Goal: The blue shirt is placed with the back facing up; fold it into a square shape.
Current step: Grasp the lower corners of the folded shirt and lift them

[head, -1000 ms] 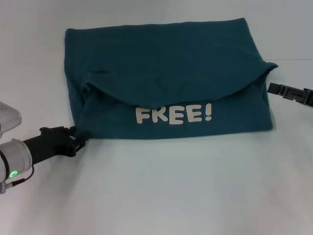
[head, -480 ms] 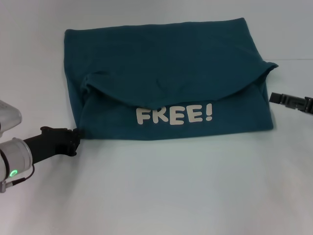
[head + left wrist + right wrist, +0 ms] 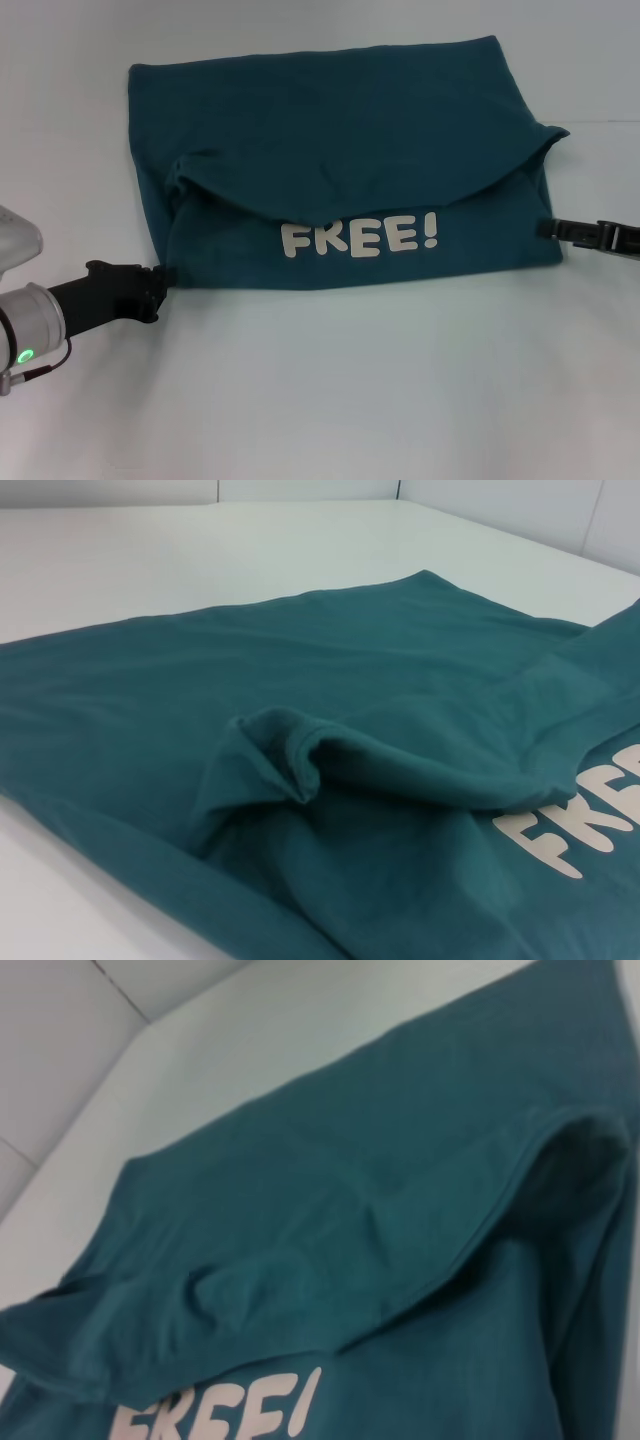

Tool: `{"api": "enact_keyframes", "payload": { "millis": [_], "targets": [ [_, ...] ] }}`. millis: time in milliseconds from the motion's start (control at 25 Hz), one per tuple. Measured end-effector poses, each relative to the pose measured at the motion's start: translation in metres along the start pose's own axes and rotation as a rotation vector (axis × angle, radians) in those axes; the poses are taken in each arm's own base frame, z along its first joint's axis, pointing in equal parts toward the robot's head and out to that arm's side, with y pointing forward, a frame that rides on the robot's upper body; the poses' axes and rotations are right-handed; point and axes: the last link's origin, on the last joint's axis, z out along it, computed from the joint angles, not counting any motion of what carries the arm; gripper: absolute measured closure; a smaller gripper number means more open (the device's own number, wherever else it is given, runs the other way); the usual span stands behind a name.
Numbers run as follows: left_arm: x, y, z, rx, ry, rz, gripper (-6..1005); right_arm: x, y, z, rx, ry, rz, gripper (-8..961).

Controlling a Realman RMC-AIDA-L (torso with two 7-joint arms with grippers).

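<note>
The blue shirt (image 3: 340, 165) lies half-folded on the tabletop (image 3: 330, 390), left tool (image 3: 160, 281) and right tool (image 3: 546, 229) at its near corners, the left's pinched the cloth, can't tell if the right has, so a one-sided lift might skew the fold.

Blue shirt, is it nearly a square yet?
Partly. The blue shirt is already folded into a wide rectangle, with "FREE!" showing below a curved flap. The left gripper and right gripper sit at its near corners. Folding it narrower is left.
</note>
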Motion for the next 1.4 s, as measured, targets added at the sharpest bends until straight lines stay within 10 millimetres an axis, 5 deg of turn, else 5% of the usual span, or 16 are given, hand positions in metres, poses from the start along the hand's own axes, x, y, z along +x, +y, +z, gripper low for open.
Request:
{"api": "enact_keyframes", "payload": {
  "millis": [760,1400],
  "targets": [
    [0.007,-0.003,0.000,0.004,0.006,0.019,987,0.011,0.007,0.027,0.061,0.008,-0.017,44],
    [0.009,-0.003,-0.001,-0.001,0.010,0.002,988,0.016,0.003,0.018,0.042,0.026,-0.030,596]
  ]
}}
